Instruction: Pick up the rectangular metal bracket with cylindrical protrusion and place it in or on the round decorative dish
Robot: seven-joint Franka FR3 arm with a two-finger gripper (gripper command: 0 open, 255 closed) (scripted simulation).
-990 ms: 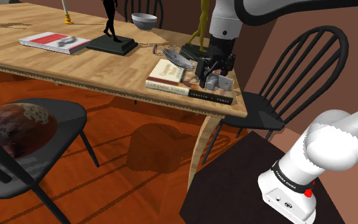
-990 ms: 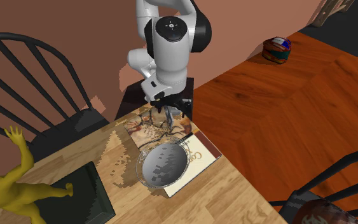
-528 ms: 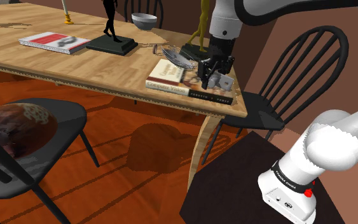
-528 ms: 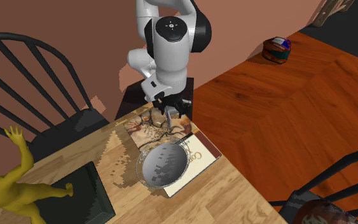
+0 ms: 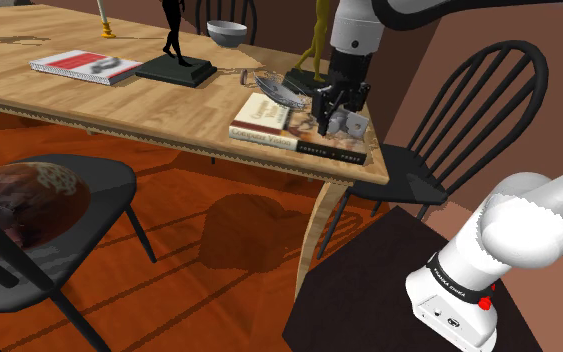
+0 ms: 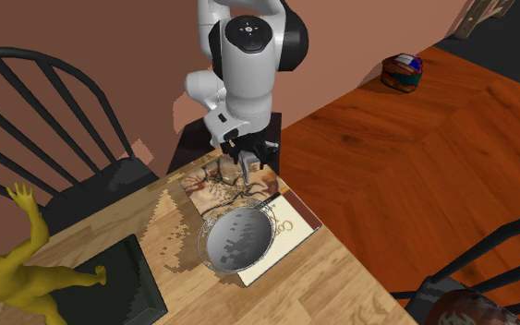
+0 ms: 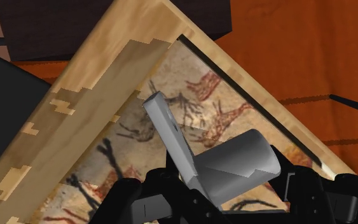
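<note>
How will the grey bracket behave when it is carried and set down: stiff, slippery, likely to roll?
Probably stiff: the bracket has a flat plate that looks straight and unbent in the gripper. It may slip, since its grey faces look smooth. Set down in the dish, the cylinder could rock, but the plate should stop rolling.

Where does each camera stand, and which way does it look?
Shoulder view: beside and behind the stand, looking over the table; shows the arm from its base to the gripper.
Second exterior view: across the table, facing the arm over the dish.
Wrist view: on the hand, looking down at the book; fingers clasp the bracket.
Both exterior views share arm, table and dish.
</note>
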